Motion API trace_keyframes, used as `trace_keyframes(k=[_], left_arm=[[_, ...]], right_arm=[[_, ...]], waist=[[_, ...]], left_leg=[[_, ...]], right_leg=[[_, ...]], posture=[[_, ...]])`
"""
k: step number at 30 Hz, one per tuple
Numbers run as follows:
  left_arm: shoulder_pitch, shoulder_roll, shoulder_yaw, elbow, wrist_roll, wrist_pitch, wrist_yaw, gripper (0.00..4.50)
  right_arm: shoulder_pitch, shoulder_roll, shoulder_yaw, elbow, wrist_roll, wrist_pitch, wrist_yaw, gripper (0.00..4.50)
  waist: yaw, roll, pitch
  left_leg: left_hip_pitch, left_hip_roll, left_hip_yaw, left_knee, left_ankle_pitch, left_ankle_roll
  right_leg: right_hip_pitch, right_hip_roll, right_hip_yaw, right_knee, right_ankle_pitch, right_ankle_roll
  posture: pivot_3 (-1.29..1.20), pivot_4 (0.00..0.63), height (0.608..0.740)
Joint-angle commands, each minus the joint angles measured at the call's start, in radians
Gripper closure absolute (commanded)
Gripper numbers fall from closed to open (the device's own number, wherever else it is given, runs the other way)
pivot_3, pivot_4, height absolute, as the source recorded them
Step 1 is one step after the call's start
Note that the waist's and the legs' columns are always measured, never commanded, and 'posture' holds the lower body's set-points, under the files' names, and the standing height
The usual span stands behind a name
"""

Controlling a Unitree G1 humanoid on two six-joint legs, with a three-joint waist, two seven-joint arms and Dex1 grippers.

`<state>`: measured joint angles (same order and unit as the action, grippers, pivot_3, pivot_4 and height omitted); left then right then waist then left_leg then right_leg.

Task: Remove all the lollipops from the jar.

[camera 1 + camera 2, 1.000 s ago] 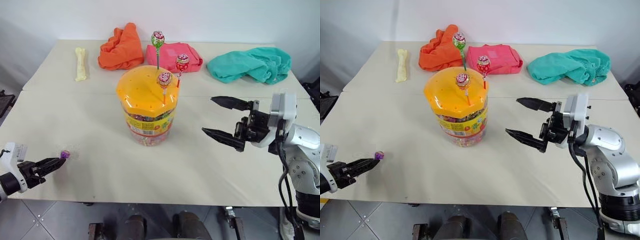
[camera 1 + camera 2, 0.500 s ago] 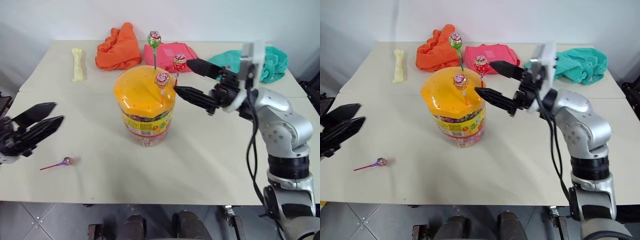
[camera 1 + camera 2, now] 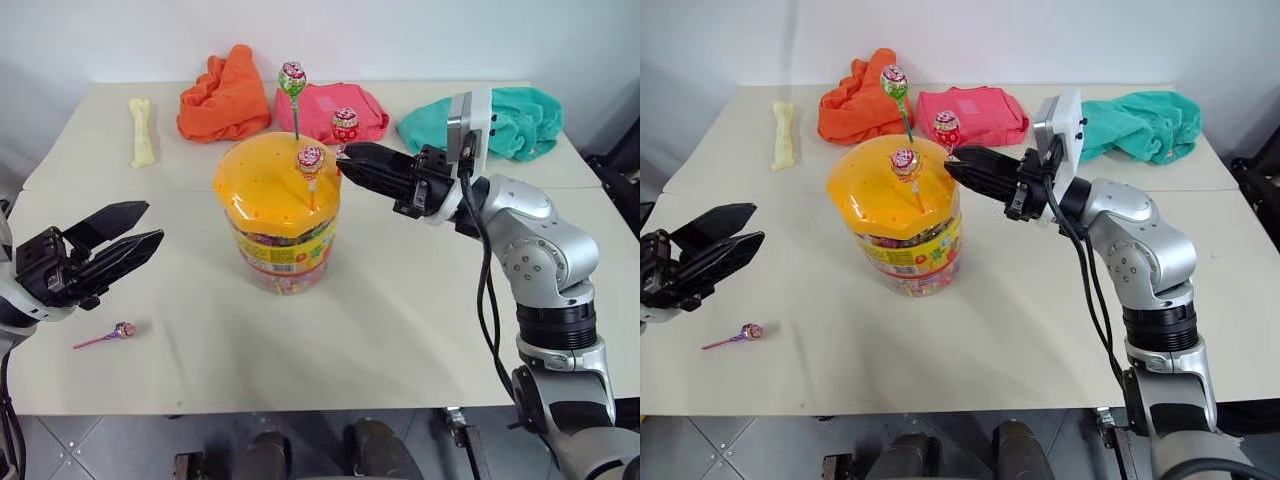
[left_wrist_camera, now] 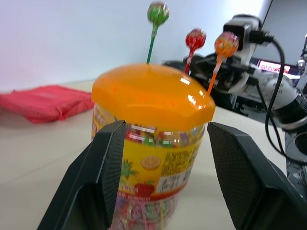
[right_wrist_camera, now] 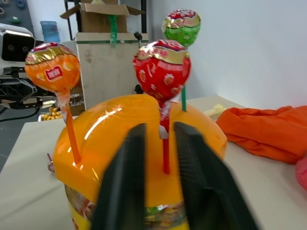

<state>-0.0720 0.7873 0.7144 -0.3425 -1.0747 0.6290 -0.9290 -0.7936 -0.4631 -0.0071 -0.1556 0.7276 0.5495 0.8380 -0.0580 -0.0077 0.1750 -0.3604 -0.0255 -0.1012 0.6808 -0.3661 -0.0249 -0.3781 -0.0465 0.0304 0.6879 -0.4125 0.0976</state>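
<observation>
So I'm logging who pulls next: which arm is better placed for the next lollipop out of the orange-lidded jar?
Right. The right gripper is closing around the stick of the red-wrapped lollipop standing in the clear plastic jar's domed orange lid. The left gripper hovers open, off to the jar's side.

Silver-grey jointed right arm (image 3: 540,235), black cables, white wrist block, black tapered claw (image 3: 352,160) fingers

Left gripper (image 3: 125,235): arm behind it cut off by frame edge. Jar (image 5: 144,143): base cut off in right wrist view. Red-wrapped lollipop (image 5: 163,72): stick partly hidden between gripper fingers.
</observation>
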Motion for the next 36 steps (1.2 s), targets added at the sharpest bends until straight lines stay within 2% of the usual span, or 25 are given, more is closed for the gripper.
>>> trace_keyframes(k=[1,11,16,19,22,23,26,28,30,33,36], left_arm=[[-0.005,0.001,0.010,-0.008,-0.016,-0.027,-0.015,1.62],[0.002,-0.001,0.012,0.019,-0.005,-0.047,-0.040,1.62],[-0.012,-0.007,-0.013,0.039,-0.003,-0.061,-0.050,1.62],[-0.027,-0.009,-0.038,0.047,0.000,-0.069,-0.058,1.62],[-0.046,0.000,-0.083,0.062,0.026,-0.084,-0.096,1.62],[-0.047,0.006,-0.095,0.064,0.035,-0.085,-0.113,1.62],[-0.040,0.022,-0.115,0.064,0.051,-0.091,-0.151,1.62],[-0.031,0.039,-0.151,0.063,0.082,-0.105,-0.212,1.62],[-0.025,0.046,-0.180,0.059,0.106,-0.121,-0.257,1.62],[-0.021,0.046,-0.218,0.067,0.139,-0.143,-0.299,1.62],[-0.021,0.044,-0.229,0.077,0.158,-0.159,-0.322,1.62]], right_arm=[[-0.027,0.003,-0.019,-0.045,0.044,0.003,0.050,4.47],[-0.030,0.009,-0.020,-0.009,0.012,-0.003,0.058,4.47],[-0.051,0.115,-0.161,0.016,0.149,-0.041,-0.006,4.47],[-0.065,0.120,-0.231,0.017,0.201,-0.029,-0.047,4.47],[-0.039,-0.023,-0.280,0.027,0.152,-0.001,-0.038,4.47],[-0.003,-0.115,-0.273,0.039,0.095,0.003,-0.005,4.47],[0.090,-0.296,-0.242,0.058,-0.009,-0.001,0.069,4.47],[0.246,-0.440,-0.250,0.099,-0.096,-0.027,0.147,4.47],[0.377,-0.520,-0.261,0.114,-0.144,-0.043,0.198,4.47],[0.564,-0.591,-0.208,0.150,-0.286,-0.168,0.258,4.47],[0.623,-0.586,-0.174,0.247,-0.387,-0.279,0.245,4.47]], waist=[[0.000,0.000,0.000],[-0.002,0.000,0.000],[-0.002,0.001,0.000],[0.002,0.001,0.001],[0.011,0.001,0.001],[0.016,0.001,0.001],[0.027,0.001,0.001],[0.029,0.001,0.001],[0.031,0.001,0.001],[0.029,0.002,0.001],[0.020,0.002,0.001]], left_leg=[[0.000,0.000,0.000,0.000,0.000,0.000],[0.000,0.000,0.000,0.000,0.000,0.000],[0.000,0.000,0.000,0.000,0.000,0.000],[0.000,0.000,0.000,0.000,0.000,0.000],[0.000,-0.001,-0.002,0.001,0.000,0.000],[0.000,-0.002,-0.002,0.000,0.000,0.000],[0.000,-0.003,-0.002,0.000,-0.001,0.002],[-0.002,-0.003,-0.001,-0.001,-0.001,0.002],[-0.003,-0.002,-0.001,0.000,-0.001,0.002],[-0.006,-0.001,0.000,0.001,-0.001,0.003],[-0.005,-0.001,0.003,0.002,-0.001,0.003]], right_leg=[[0.000,0.000,0.000,0.000,0.000,0.000],[0.000,0.000,0.000,-0.001,0.000,0.000],[-0.001,0.000,0.000,-0.001,0.000,0.000],[0.000,0.000,0.000,0.000,0.000,0.000],[0.000,-0.001,-0.001,-0.002,0.000,0.000],[0.001,-0.002,0.000,-0.003,0.000,0.000],[0.002,-0.002,0.000,-0.007,0.000,0.000],[0.002,-0.002,0.001,-0.009,0.000,0.000],[0.001,-0.001,0.000,-0.009,0.000,0.000],[0.001,0.000,0.000,-0.009,0.000,0.000],[0.001,0.001,0.002,-0.010,0.000,0.000]], posture=[[0.00,0.150,0.740],[0.00,0.150,0.740],[0.00,0.150,0.740],[0.00,0.150,0.740],[0.00,0.150,0.740],[0.00,0.150,0.740],[0.00,0.150,0.740],[0.00,0.150,0.740],[0.00,0.150,0.740],[0.00,0.150,0.740],[0.00,0.150,0.740]])
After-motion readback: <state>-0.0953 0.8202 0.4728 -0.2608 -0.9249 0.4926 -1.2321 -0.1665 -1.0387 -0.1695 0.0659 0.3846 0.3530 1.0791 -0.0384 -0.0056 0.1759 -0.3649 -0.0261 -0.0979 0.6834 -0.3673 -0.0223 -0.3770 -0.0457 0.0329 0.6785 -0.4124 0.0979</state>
